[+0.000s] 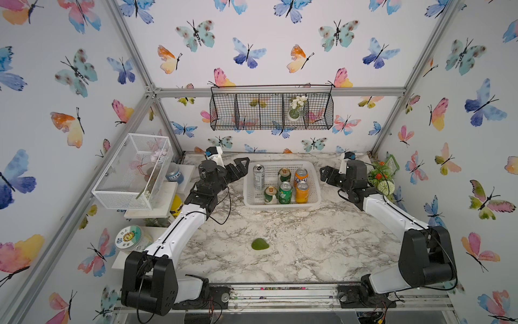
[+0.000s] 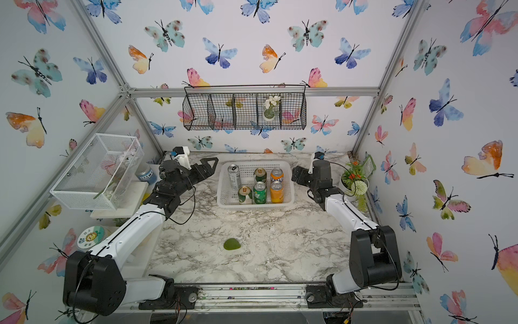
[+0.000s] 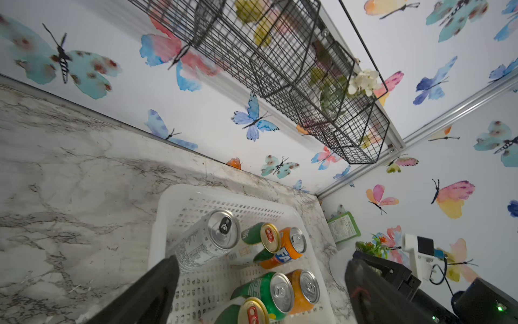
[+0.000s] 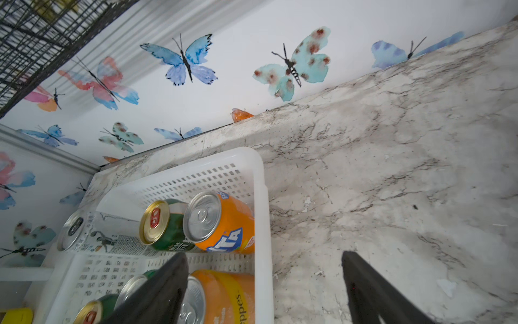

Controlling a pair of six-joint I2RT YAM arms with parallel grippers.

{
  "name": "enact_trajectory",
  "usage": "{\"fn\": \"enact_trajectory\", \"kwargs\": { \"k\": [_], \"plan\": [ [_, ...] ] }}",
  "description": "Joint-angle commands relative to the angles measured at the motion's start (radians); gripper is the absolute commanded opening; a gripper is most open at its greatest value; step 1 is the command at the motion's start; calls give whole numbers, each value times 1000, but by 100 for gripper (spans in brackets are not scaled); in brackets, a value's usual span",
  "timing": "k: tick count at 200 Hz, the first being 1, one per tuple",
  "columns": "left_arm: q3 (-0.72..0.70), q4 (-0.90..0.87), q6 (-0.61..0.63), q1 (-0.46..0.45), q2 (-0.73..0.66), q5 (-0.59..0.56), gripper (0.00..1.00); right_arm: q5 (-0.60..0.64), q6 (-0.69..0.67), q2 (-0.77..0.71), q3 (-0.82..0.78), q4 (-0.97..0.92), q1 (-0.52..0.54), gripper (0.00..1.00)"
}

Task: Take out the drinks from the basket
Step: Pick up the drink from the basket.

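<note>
Currently both left gripper (image 1: 243,165) and right gripper (image 1: 323,173) gape empty beside the basket (image 1: 281,206); risk: right finger snags rim, or topples tightly packed orange cans (image 1: 302,193).

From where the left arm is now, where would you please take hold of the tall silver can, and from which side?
I'd grip the tall silver can on its upper body, coming over the left rim of the basket with the open left gripper. It stands upright, taller than its neighbours, with no can on that side; a green-and-cream can crowds its front.
</note>
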Motion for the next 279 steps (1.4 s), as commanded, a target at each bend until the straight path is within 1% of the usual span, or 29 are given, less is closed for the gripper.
{"fn": "enact_trajectory", "kwargs": {
  "k": [1,21,36,59,90,116,142,149,162,192,209,243,279],
  "plan": [
    [-12,-68,45,-9,-24,-27,99,24,-22,-11,-6,-27,16,89],
    [-67,-71,60,-10,-65,-19,99,27,-28,-19,-23,-28,29,88],
    [-109,-78,45,-8,-91,-43,99,48,-26,12,18,-99,39,85],
    [-150,-87,30,-7,-107,-67,99,69,-31,28,37,-133,64,83],
    [-113,-174,42,-5,-81,-70,99,133,-39,65,95,-244,96,82],
    [-101,-217,26,1,-33,-102,99,163,1,56,48,-195,98,80],
    [-90,-209,13,11,35,-23,99,178,22,87,62,-215,98,79],
    [-86,-210,12,10,54,-9,100,181,24,94,65,-215,97,78],
    [-85,-215,5,13,69,5,98,173,29,95,60,-204,97,78],
    [-88,-219,15,14,61,11,100,75,-4,93,55,-168,99,77],
    [-83,-227,26,14,58,12,99,14,-40,84,50,-134,115,76],
    [-79,-234,30,14,64,12,99,48,-106,102,94,-160,189,79],
    [-73,-234,34,13,54,15,99,133,-137,156,156,-227,254,81]
  ]
}}
